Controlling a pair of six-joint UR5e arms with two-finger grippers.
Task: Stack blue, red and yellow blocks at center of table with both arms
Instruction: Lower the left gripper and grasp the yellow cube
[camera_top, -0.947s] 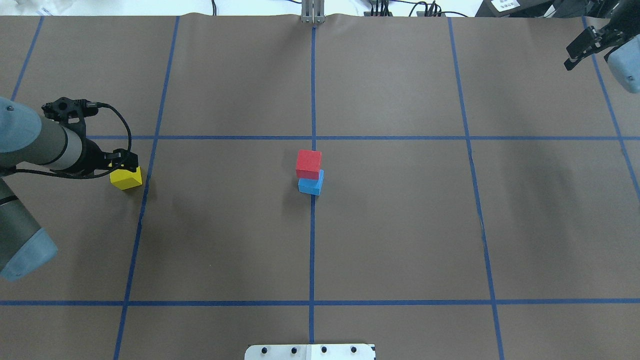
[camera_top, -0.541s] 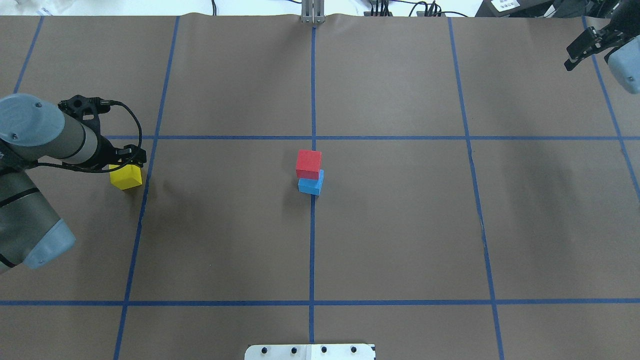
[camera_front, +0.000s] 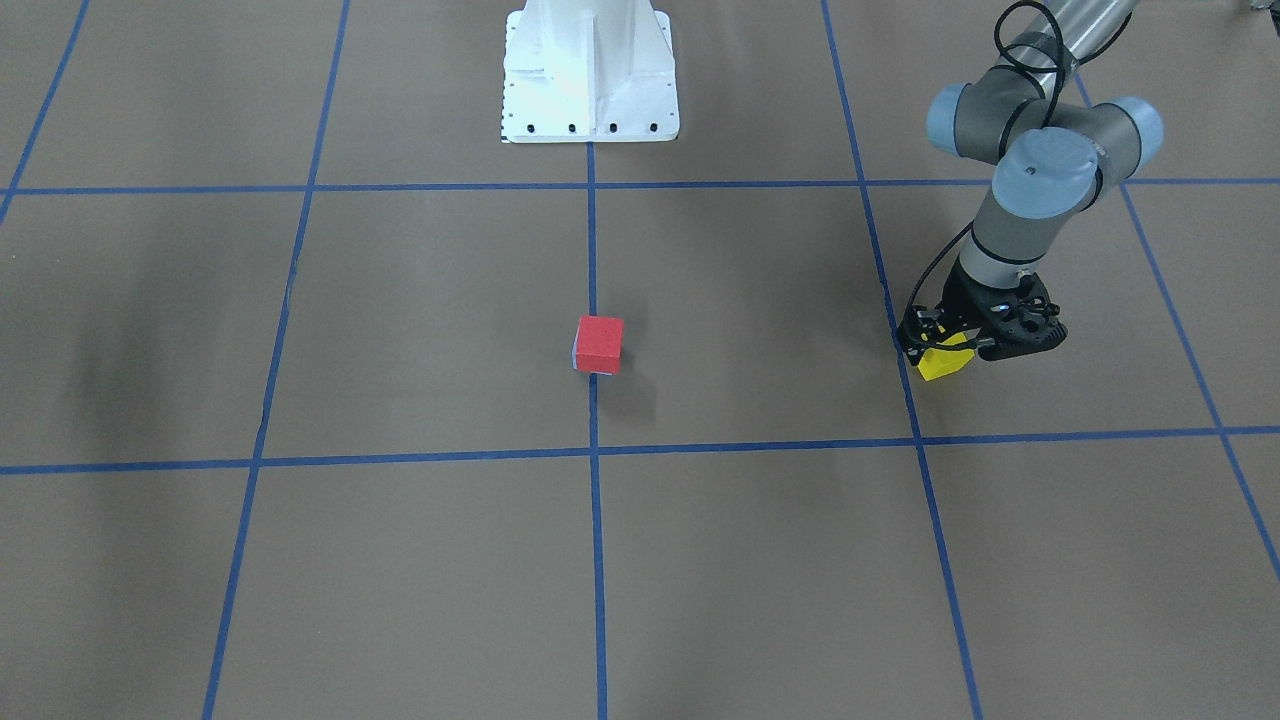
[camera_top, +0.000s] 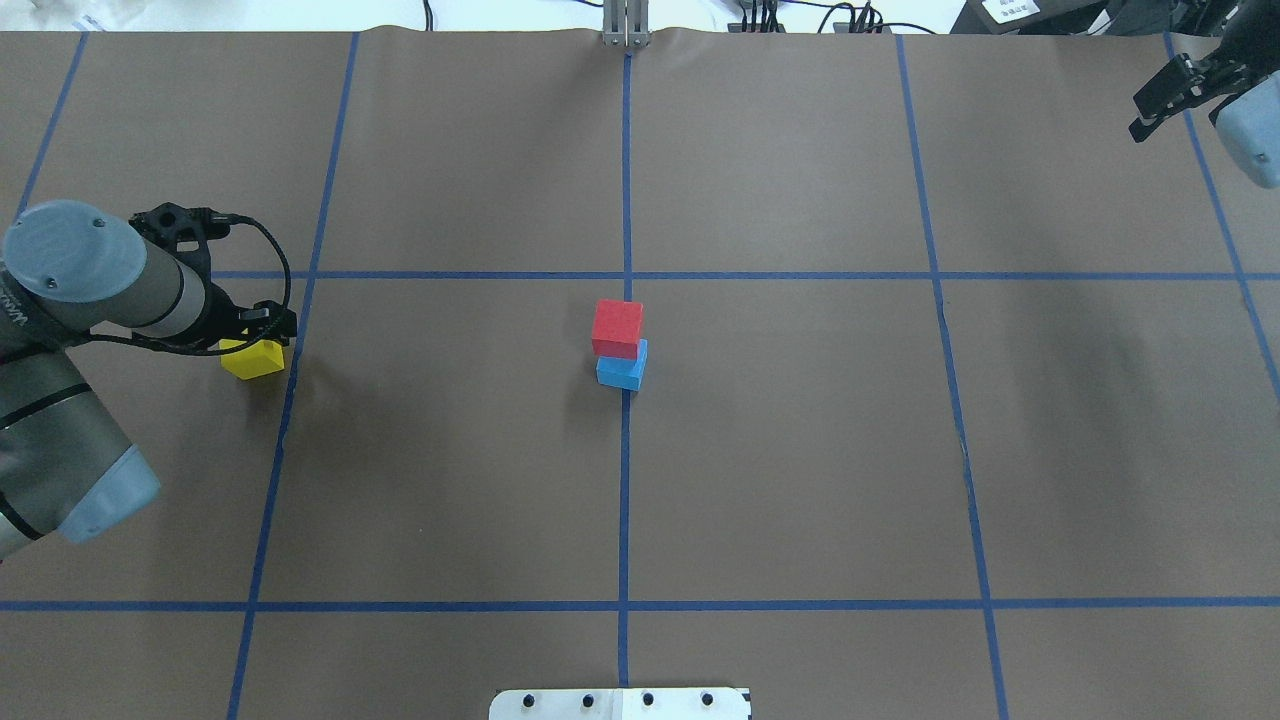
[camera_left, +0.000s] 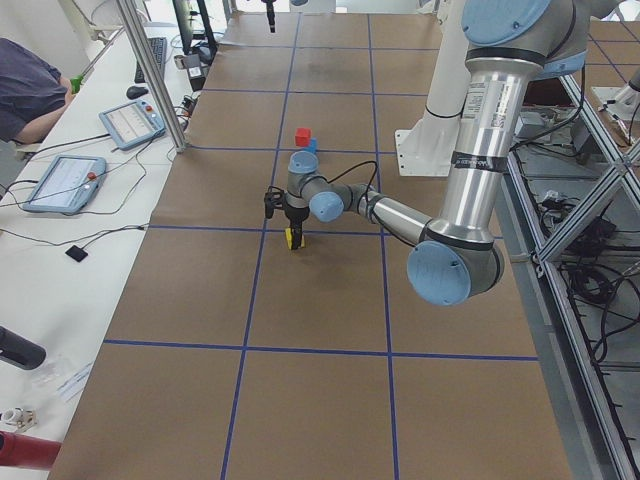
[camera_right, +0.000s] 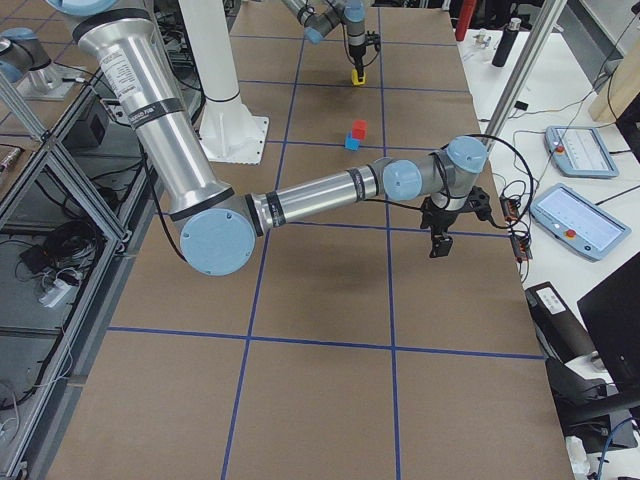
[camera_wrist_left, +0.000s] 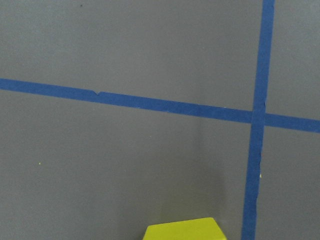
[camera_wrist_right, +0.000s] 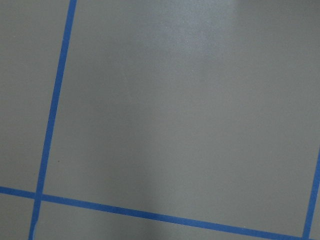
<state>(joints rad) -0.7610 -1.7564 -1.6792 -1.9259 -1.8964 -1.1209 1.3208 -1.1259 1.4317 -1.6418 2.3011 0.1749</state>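
Tabletop: The brown tabletop (camera_top: 800, 450), crossed by blue tape lines, carried all three blocks. Two of them sat on its centre line and the third was well off to the robot's left.

Left arm: The left arm (camera_top: 70, 290) reached in low from its own side, with the wrist bent down over the yellow block.

Right arm: The right arm (camera_right: 330, 190) was parked at the far right edge, well apart from every block.

Left gripper: The left gripper (camera_top: 258, 330) pointed straight down onto the yellow block. Its jaws looked spread to either side of the block's upper part and not clamped, though the view was small. Its wrist camera caught only the block's top at the bottom edge of the frame.

Right gripper: The right gripper (camera_top: 1137, 115) hung in the air with its jaws apart and carried nothing.

Red block: The red block (camera_top: 617, 328) rested on top of the blue one at the middle of the tabletop.

Blue block: The blue block (camera_top: 622, 370) sat flat on the centre tape line, almost covered by the red.

Yellow block: The yellow block (camera_top: 252, 360) stood on the tabletop just beside a lengthwise tape line, directly under the left gripper and between its fingers.

Step in hand: Two tiers looked done, and the grasp of the last block was under way.

Next move: It would likely call for closing squarely on the yellow block and lifting it clear. The block would then need carrying to the centre and setting down gently, so the red one was not nudged off.
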